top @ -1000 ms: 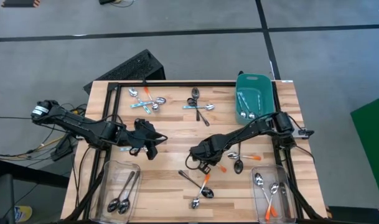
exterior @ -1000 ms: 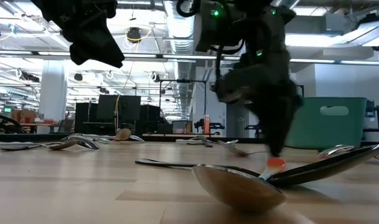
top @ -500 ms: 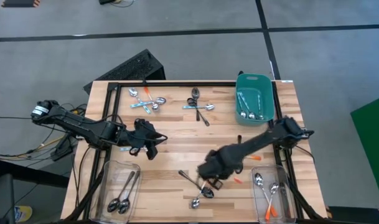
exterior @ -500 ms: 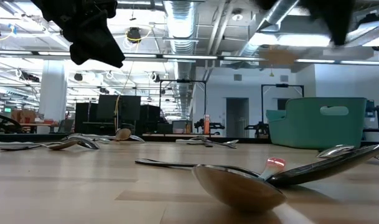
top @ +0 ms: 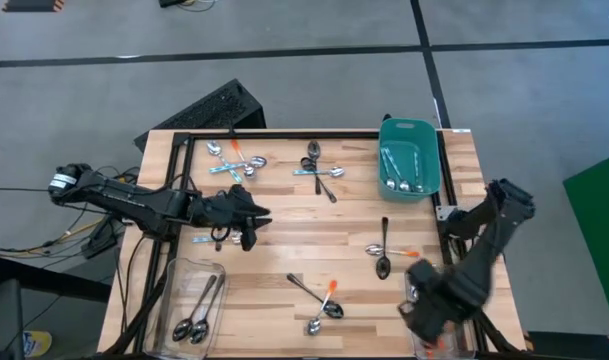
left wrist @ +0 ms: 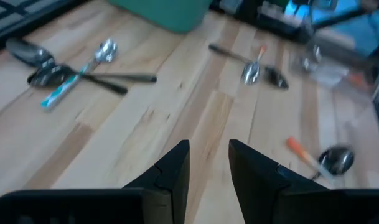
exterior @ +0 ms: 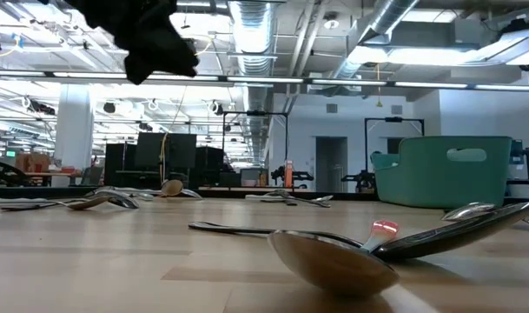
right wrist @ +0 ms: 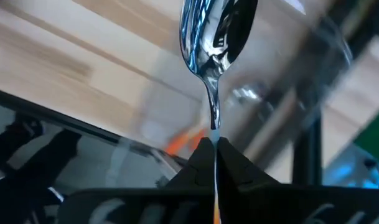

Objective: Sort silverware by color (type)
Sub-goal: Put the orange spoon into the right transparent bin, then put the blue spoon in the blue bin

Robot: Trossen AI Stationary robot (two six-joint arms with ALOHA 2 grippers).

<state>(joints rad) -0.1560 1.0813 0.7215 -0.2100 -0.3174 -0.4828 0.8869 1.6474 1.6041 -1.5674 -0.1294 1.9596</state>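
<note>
Two matte black jointed arms, left arm with a white-ringed base joint and trailing cables, right arm slim, tapered black fingers

tub: teal | table: light wood | spoons: orange, blue, dark handles

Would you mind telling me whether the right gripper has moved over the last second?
Yes. The right gripper, shut on a spoon, has swung from mid-table, by the spoons on the near side, to the clear plastic bin at the table's near right corner.
</note>
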